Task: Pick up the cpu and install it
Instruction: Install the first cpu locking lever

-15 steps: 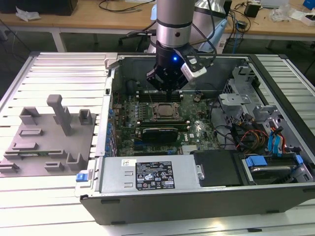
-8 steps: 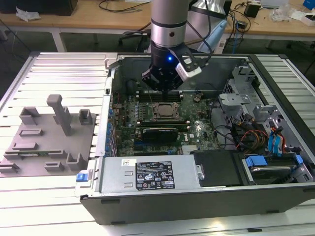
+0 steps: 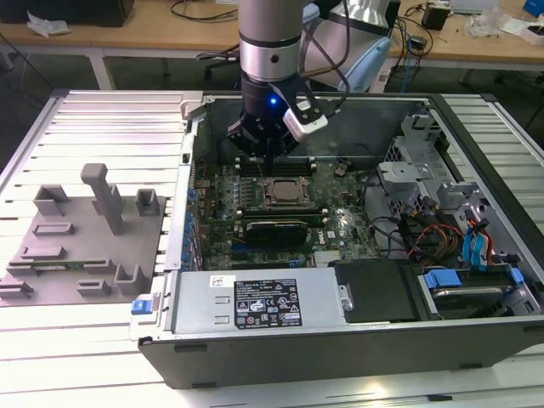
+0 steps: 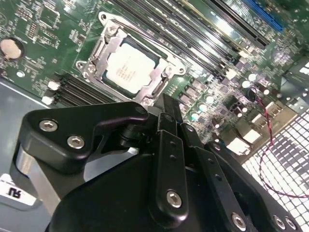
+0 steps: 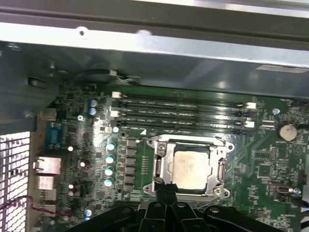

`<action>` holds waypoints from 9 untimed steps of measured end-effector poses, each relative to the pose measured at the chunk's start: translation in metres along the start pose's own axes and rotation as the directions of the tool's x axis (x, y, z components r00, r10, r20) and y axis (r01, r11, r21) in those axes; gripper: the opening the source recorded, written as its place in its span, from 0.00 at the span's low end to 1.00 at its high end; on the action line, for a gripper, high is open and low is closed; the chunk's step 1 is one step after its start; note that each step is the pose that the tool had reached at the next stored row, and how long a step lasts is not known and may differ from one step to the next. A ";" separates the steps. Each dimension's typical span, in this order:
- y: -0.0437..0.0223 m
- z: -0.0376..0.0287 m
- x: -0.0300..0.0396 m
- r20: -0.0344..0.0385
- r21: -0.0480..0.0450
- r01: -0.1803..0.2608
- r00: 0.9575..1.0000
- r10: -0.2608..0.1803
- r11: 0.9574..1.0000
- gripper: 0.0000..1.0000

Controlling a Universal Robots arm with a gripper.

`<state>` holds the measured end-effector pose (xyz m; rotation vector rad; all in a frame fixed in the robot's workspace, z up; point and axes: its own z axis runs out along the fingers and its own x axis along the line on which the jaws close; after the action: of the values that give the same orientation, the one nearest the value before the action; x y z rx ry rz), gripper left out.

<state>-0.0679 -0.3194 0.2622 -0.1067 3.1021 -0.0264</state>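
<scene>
Hand (image 4: 164, 104) over one seated cpu (image 4: 129, 68)

Robotics lab or electronics workshop: an opened PC case (image 3: 357, 255) is laid on a slatted aluminium worktop (image 3: 93, 110), wooden benches (image 3: 153, 34) strewn with cables (image 3: 200, 10) are seen behind.

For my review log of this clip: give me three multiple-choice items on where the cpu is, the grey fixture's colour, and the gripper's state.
1. Where is the cpu?
A. in the socket
B. on the grey fixture
C. between the fingers

2. What colour is the fixture on the exterior view's left?
A. blue
B. grey
C. red

3. The gripper is:
A. gripping the cpu
B. shut, holding nothing
C. wide open

Answers: 1 A, its pale top sits inside the metal frame in both wrist views; 2 B, grey blocks; 3 B, fingers together, apart from the cpu.
</scene>
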 end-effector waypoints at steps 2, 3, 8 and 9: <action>0.0002 -0.0002 0.0034 0.000 0.000 0.000 1.000 0.000 1.000 0.11; 0.0003 -0.0002 0.0047 0.000 0.000 0.000 1.000 0.000 1.000 0.11; 0.0009 -0.0005 0.0135 0.000 0.000 0.000 1.000 0.000 1.000 0.11; 0.0010 -0.0006 0.0156 0.000 0.000 0.000 1.000 0.000 1.000 0.11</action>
<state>-0.0835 -0.3194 0.2622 -0.1070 3.1020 -0.0264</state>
